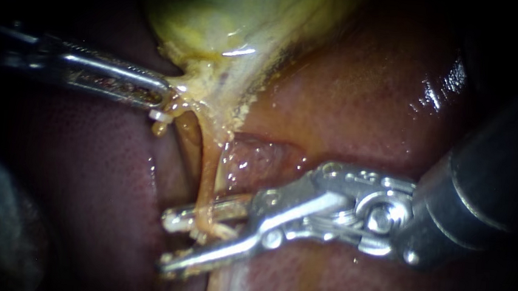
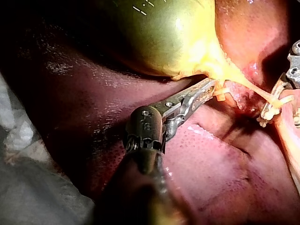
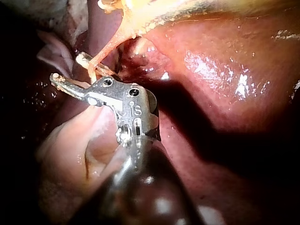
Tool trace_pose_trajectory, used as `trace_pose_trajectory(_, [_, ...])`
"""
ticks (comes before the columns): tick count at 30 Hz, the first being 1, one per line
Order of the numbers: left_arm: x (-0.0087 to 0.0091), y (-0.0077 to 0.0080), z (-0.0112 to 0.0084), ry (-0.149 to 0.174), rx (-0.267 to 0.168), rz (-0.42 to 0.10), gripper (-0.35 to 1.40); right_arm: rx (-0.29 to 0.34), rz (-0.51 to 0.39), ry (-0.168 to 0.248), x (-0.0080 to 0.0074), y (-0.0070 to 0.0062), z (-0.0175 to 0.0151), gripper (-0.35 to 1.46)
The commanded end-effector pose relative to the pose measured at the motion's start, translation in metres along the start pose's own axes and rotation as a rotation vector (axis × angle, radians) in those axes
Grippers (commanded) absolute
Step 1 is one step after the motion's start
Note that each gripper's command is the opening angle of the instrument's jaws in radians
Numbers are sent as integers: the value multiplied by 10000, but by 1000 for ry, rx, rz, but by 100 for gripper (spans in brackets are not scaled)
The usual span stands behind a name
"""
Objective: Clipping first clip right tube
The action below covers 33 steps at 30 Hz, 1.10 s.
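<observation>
The left tool (image 1: 160, 93) is gripping the yellowish tissue at the narrow end of the gallbladder (image 1: 219, 15), with its jaws closed firmly on it. The right tool (image 1: 166, 242) is waiting with its jaws wide apart around the right tube (image 1: 208, 172), which is running down from the gallbladder over the liver (image 1: 360, 98). A white clip (image 1: 173, 220) is lying across the tube, between the open jaws.
</observation>
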Motion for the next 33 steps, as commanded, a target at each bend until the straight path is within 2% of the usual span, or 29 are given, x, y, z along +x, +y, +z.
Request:
trace_pose_trajectory(1, [0, 0, 0, 0, 0, 0, -35, -1, 5, -1, 0, 1, 0, 43])
trace_pose_trajectory(13, [0, 0, 0, 0, 0, 0, -35, -11, 123, 4, 0, 8, -4, 11])
trace_pose_trajectory(17, [0, 0, -1, 0, 0, 0, -35, -20, 164, 12, 0, 10, -5, -10])
trace_pose_trajectory(18, [0, 0, -1, 0, 0, 0, -35, -20, 164, 12, 0, 10, -6, -26])
trace_pose_trajectory(19, [0, 0, -1, 0, 0, 0, -35, -20, 170, 12, 0, 11, -7, -35])
trace_pose_trajectory(33, [0, 0, -1, 0, 0, 0, -35, -20, 169, 11, -2, 18, -11, -35])
